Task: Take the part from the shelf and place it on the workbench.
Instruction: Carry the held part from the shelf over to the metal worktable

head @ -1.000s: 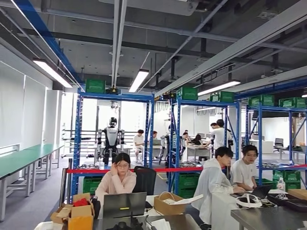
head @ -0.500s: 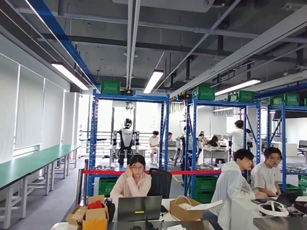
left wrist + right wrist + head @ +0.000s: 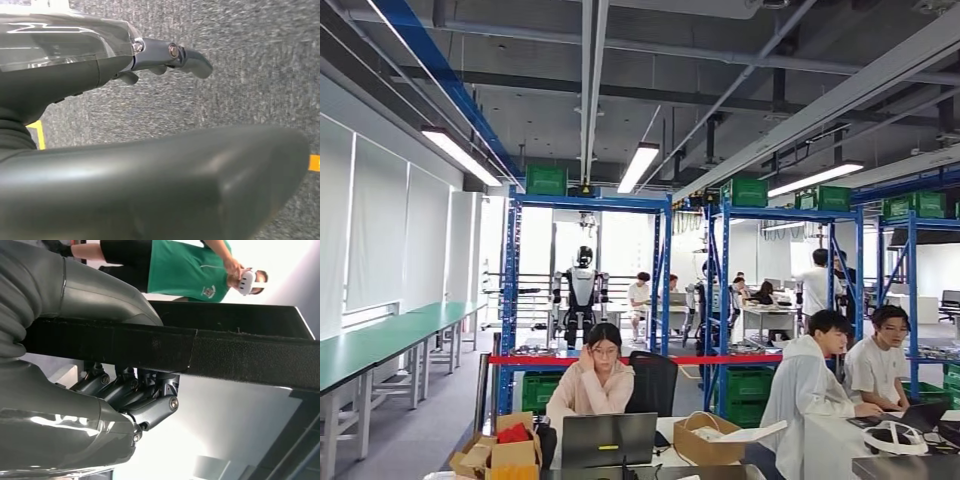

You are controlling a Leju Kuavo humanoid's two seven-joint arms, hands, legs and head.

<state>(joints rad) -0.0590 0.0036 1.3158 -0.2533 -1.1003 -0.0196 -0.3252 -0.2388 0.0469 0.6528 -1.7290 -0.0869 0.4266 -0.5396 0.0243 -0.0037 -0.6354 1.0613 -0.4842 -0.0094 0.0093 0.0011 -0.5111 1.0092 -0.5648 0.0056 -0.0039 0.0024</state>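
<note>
Blue steel shelving [image 3: 663, 280] stands well ahead of me in the head view, green crates [image 3: 546, 180] along its top tier and red tape [image 3: 622, 359] stretched across its front. Between me and it, people sit at desks with a laptop [image 3: 608, 439] and open cardboard boxes [image 3: 505, 448]; another humanoid [image 3: 580, 292] stands behind the rack. I can't pick out any workbench surface directly below me from this angle.

From the left wrist camera, my left hand [image 3: 113, 125] hangs over grey carpet [image 3: 245, 75], fingers [image 3: 188, 57] stretched out and apart, nothing in them.

From the right wrist camera, my right hand [image 3: 124, 385] is wrapped round a long black part [image 3: 211, 352]: thumb [image 3: 102, 292] on one face, fingers [image 3: 151, 397] curled against the other. The part's long axis runs straight out past the fingers. Beyond it a person in a green shirt [image 3: 181, 270] holds a white headset [image 3: 249, 280].

So the part is in my right hand. I judge that arm does the placing, once a workbench comes into sight.
</note>
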